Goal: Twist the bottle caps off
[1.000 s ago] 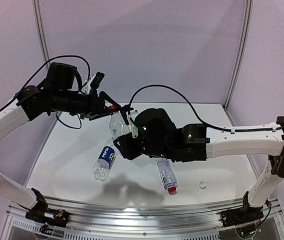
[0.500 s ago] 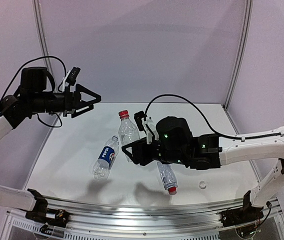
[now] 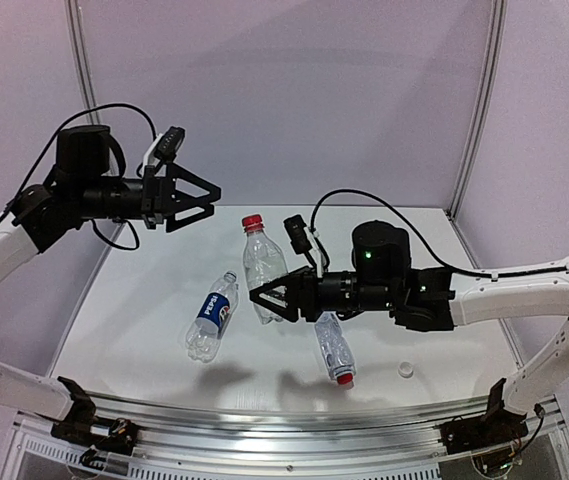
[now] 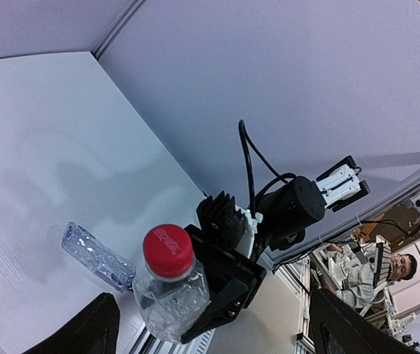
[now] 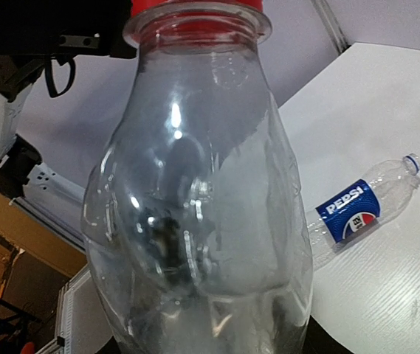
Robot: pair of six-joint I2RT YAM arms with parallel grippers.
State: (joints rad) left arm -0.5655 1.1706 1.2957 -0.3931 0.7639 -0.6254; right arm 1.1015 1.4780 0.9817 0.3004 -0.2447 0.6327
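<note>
- The right arm (image 3: 504, 295) reaches from the right side to the middle of the bench (image 3: 144, 290). Its jaws are clenched on the lower body of a clear unlabelled bottle (image 3: 262, 262).
- This bottle stands nearly upright in the grasp, with the neck up. The red cap (image 3: 253, 222) sits on its neck.
- I cannot tell if the bottom of the held bottle touches the bench.
- The left arm (image 3: 74, 195) is high in the air at the left side. Its jaws are released, spread wide and hold nothing.
- The left jaws point to the right, toward the red cap, but they are apart from it, higher and more to the left.
- In the left wrist view the red cap (image 4: 168, 251) shows between the two spread fingers, at some distance in front of them.
- The Pepsi bottle (image 3: 211, 315) lies on its side on the bench, left of the held bottle, with the neck toward the far side.
- A second ribbed bottle (image 3: 333, 345) lies on the bench just below the right jaws. Its own red cap (image 3: 344, 379) points to the near edge.
- A whitish cap (image 3: 405, 369) lies alone on the bench, right of this lying bottle.
</note>
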